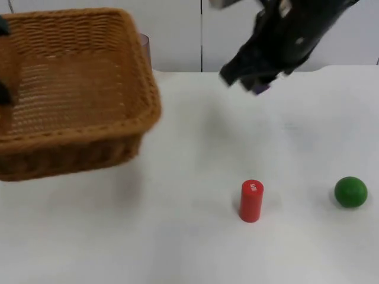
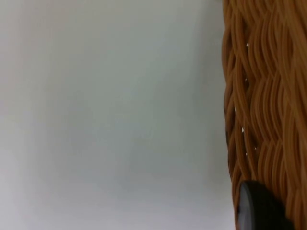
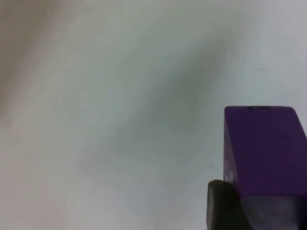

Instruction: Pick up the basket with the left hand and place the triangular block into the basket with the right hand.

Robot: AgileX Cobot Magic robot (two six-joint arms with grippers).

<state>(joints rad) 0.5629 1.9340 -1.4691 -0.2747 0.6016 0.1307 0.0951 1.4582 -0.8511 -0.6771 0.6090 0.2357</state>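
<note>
While your left end effector [image 1: 5, 65] gripped the wicker basket [image 1: 77, 89] at upper left, your right end effector [image 1: 260, 83], clamping the purple block [image 3: 264, 148], needed to travel left above the rim before letting go.

The basket [image 1: 77, 89] is woven wicker, tan, ribbed and rough, with a thick braided rim. The worktop [image 1: 189, 248] is smooth, matt white. The red cylinder [image 1: 251, 201] and green ball [image 1: 350, 192] look painted, smooth, faintly satin. The purple block [image 3: 264, 148] is smooth and matt.
</note>
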